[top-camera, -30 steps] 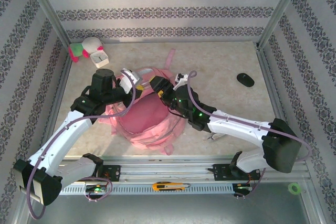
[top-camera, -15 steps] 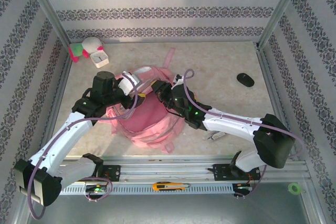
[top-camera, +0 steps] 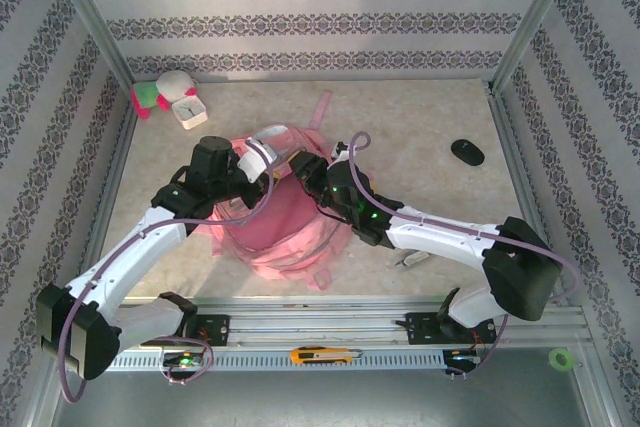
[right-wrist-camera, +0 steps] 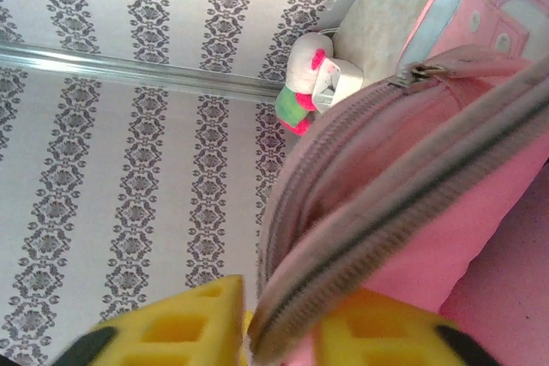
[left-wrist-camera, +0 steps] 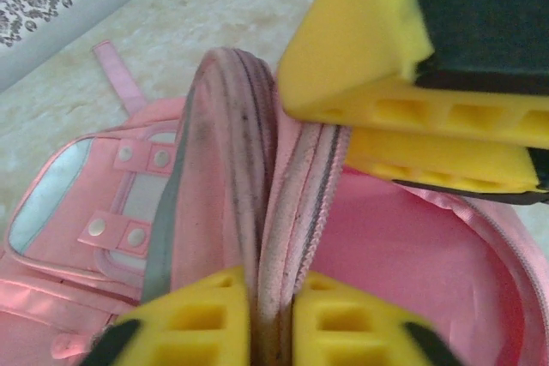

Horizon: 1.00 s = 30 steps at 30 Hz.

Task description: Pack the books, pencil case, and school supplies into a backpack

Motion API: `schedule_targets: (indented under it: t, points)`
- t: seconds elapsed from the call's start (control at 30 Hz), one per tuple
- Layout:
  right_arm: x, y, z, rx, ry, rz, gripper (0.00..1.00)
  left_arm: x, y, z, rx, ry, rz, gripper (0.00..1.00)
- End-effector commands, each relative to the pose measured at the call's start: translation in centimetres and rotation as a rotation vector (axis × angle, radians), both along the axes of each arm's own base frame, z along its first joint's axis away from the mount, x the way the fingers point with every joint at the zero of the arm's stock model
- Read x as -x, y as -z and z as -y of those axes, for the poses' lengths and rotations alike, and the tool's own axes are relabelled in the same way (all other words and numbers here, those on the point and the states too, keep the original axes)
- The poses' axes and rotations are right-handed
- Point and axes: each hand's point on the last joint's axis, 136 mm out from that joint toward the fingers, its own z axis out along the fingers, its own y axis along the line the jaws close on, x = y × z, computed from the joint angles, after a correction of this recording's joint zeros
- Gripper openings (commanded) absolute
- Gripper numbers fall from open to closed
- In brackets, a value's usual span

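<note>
The pink backpack (top-camera: 285, 232) lies in the middle of the table with its main zip open and its top raised. My left gripper (top-camera: 272, 161) is shut on the near zip rim, and the folded pink edge is pinched between its yellow fingers (left-wrist-camera: 214, 315). My right gripper (top-camera: 300, 169) holds the opposite rim, and the zipper band runs between its fingers (right-wrist-camera: 197, 323). In the left wrist view the right gripper (left-wrist-camera: 330, 130) sits just above the pink lining (left-wrist-camera: 412, 246). A tiny silver-grey gadget (top-camera: 410, 259) lies beside my right forearm. The books and pencil case are hidden.
A black oval object (top-camera: 467, 152) lies at the right. A white square clock (top-camera: 188, 110) and a plush toy (top-camera: 160, 89) sit in the back left corner. A box cutter (top-camera: 320, 355) and a green tape roll (top-camera: 560, 358) rest on the front rail.
The left gripper opened, moved right and shut again on the backpack's rim. The right gripper stayed nearly in place and closed on the other rim. The backpack's top shifted toward the back.
</note>
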Motion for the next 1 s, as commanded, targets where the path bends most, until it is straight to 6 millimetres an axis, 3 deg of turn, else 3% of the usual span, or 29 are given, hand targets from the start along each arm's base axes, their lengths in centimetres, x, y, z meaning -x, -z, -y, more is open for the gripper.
schedule_targets:
  t: [0.0,0.07,0.13,0.33,0.5,0.57,0.63,0.8,0.97]
  points:
    - [0.3,-1.1,1.8,0.051,0.017,0.021,0.41,-1.5,-1.3,-1.5,-0.01,-0.109,0.073,0.02]
    - [1.1,0.2,3.5,0.153,0.003,-0.011,0.58,-1.6,-2.0,-2.0,-0.015,-0.136,0.084,0.01]
    - [1.9,1.9,5.6,0.274,-0.026,-0.063,0.67,-1.9,-2.5,-2.6,-0.034,-0.166,0.094,0.01]
    - [3.6,6.3,14.2,0.6,-0.088,-0.199,0.76,-2.4,-3.4,-3.5,-0.081,-0.208,0.116,0.01]
    - [3.9,8.1,20.6,0.931,-0.194,-0.236,0.82,-2.3,-4.0,-3.8,-0.074,-0.222,0.122,0.01]
    - [3.7,8.7,21.0,1.025,-0.279,-0.235,0.84,-2.5,-4.0,-4.5,-0.095,-0.25,0.121,0.01]
    - [3.5,9.6,20.4,1.076,-0.377,-0.226,0.97,-2.6,-3.9,-5.2,-0.121,-0.272,0.12,0.01]
    - [2.4,12.4,18.8,1.159,-0.585,-0.241,0.98,-2.2,-4.3,-7.4,-0.127,-0.325,0.137,0.01]
    - [0.3,15.0,17.3,1.219,-0.721,-0.258,0.98,-1.4,-4.5,-7.1,-0.097,-0.285,0.138,0.01]
